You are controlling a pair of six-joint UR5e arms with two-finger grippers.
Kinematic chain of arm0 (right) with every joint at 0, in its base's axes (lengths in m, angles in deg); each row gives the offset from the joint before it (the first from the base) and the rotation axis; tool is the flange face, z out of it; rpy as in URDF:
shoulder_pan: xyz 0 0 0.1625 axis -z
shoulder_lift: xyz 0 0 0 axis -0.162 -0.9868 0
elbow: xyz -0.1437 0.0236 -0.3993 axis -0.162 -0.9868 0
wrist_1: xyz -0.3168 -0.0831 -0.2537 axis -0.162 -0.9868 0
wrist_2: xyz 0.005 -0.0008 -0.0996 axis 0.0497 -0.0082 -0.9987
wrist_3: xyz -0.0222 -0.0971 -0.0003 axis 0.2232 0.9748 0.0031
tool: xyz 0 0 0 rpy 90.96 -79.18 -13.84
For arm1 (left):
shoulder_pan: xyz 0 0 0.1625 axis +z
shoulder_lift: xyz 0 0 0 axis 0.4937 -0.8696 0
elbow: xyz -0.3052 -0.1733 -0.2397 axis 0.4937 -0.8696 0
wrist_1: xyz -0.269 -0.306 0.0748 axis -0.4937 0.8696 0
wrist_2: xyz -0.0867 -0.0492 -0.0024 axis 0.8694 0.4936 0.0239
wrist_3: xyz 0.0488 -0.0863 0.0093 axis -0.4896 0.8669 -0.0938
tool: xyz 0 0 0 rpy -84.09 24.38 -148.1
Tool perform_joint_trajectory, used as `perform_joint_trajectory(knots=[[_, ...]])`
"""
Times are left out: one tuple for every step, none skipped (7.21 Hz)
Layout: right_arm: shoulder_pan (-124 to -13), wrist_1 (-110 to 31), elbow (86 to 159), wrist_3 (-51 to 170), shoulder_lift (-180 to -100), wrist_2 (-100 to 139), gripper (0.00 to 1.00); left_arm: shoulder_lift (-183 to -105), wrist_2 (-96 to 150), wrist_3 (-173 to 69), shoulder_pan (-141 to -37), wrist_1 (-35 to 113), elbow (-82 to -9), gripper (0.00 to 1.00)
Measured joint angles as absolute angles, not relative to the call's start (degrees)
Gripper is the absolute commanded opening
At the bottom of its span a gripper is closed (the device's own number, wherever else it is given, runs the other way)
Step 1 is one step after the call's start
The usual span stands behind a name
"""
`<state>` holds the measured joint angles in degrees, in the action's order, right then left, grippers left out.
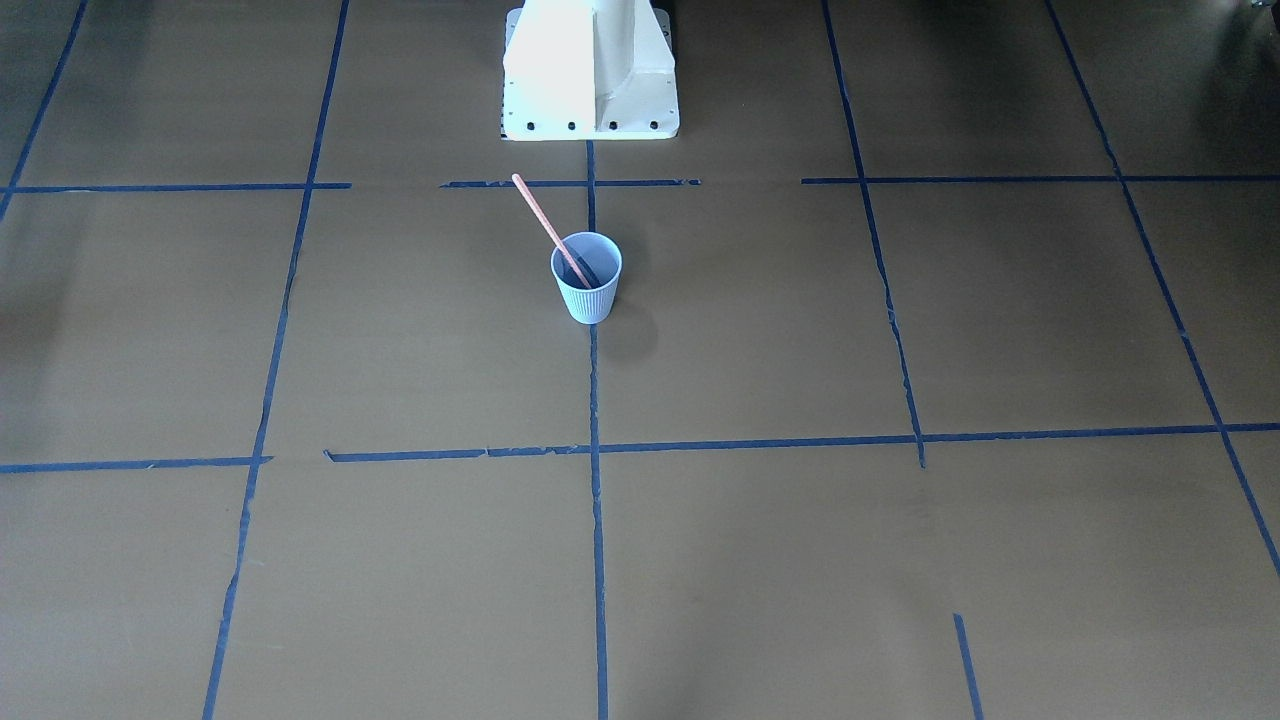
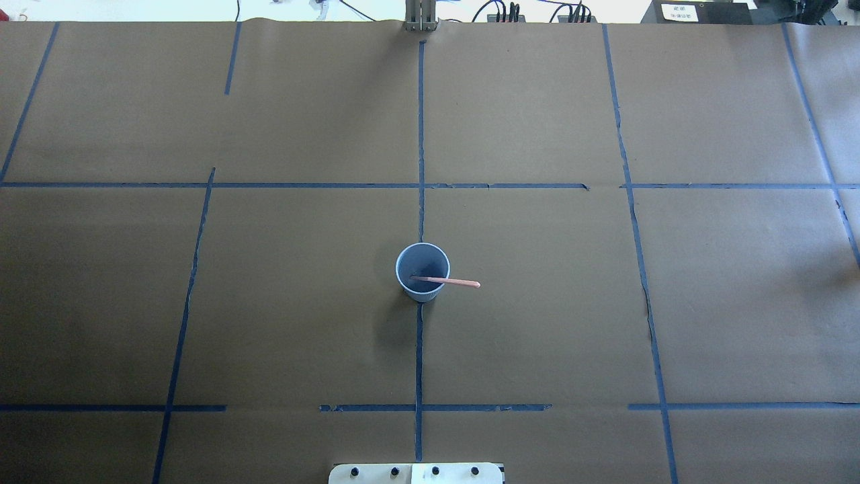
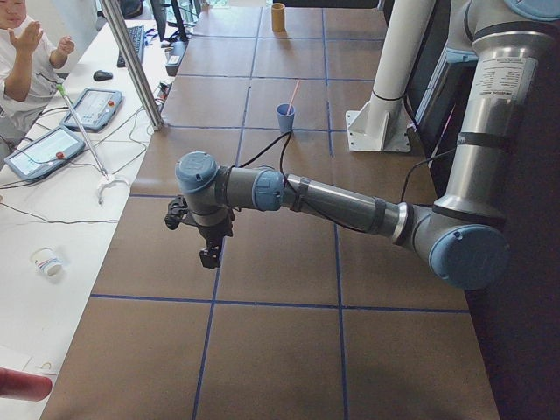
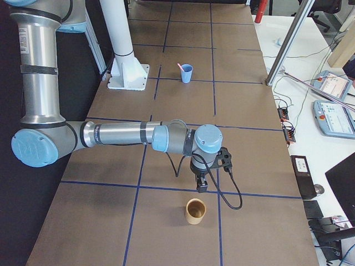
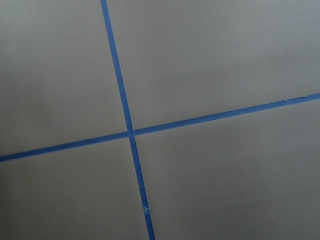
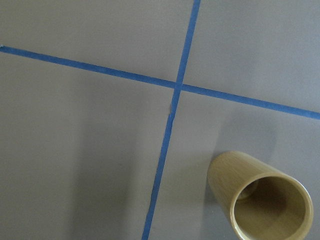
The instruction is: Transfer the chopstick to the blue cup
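Observation:
The pale blue ribbed cup (image 1: pixel 587 290) (image 2: pixel 431 293) stands upright near the table's middle, in front of the robot's base. The pinkish-orange chopstick (image 1: pixel 540 215) (image 2: pixel 457 281) leans inside it, its upper end sticking out over the rim. From the sides, the blue cup (image 3: pixel 285 118) (image 4: pixel 187 73) and the chopstick (image 3: pixel 293 92) look small and far off. My left gripper (image 3: pixel 210 258) hangs over bare table, far from the cup; I cannot tell if it is open or shut. My right gripper (image 4: pixel 202 187) hovers at the opposite end, and its state I cannot tell either.
A tan wooden cup (image 4: pixel 195 211) (image 6: pixel 260 200) stands just under the right gripper. Blue tape lines (image 5: pixel 131 134) cross the brown table cover. The white robot base (image 1: pixel 590 70) sits at the table's edge. A person (image 3: pixel 22 52) and tablets (image 3: pixel 44 150) are beside the table.

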<state>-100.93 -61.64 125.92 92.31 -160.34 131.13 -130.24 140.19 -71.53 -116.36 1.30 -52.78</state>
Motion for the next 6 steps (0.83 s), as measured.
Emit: perform_joint_trajectory(knots=[[-99.45, -61.29, 126.34, 90.56, -159.32, 130.06, 1.00, -128.08, 140.09, -70.88, -116.24, 3.16, -53.12, 1.00], [-98.59, -61.09, 126.68, 88.94, -158.57, 128.85, 1.00, -126.79, 140.05, -70.46, -116.20, 4.94, -52.83, 1.00], [-98.26, -60.92, 126.78, 88.22, -158.37, 128.36, 1.00, -126.15, 140.19, -70.33, -116.17, 5.63, -52.40, 1.00], [-98.15, -60.87, 126.45, 87.83, -158.35, 128.44, 1.00, -125.74, 140.50, -70.26, -116.16, 5.92, -51.95, 1.00], [-98.13, -60.86, 126.06, 87.71, -158.36, 129.01, 1.00, -125.63, 140.67, -70.29, -116.16, 6.41, -51.18, 1.00], [-98.10, -60.85, 125.95, 87.66, -158.35, 129.88, 1.00, -125.75, 141.52, -70.35, -116.16, 7.16, -50.53, 1.00]])
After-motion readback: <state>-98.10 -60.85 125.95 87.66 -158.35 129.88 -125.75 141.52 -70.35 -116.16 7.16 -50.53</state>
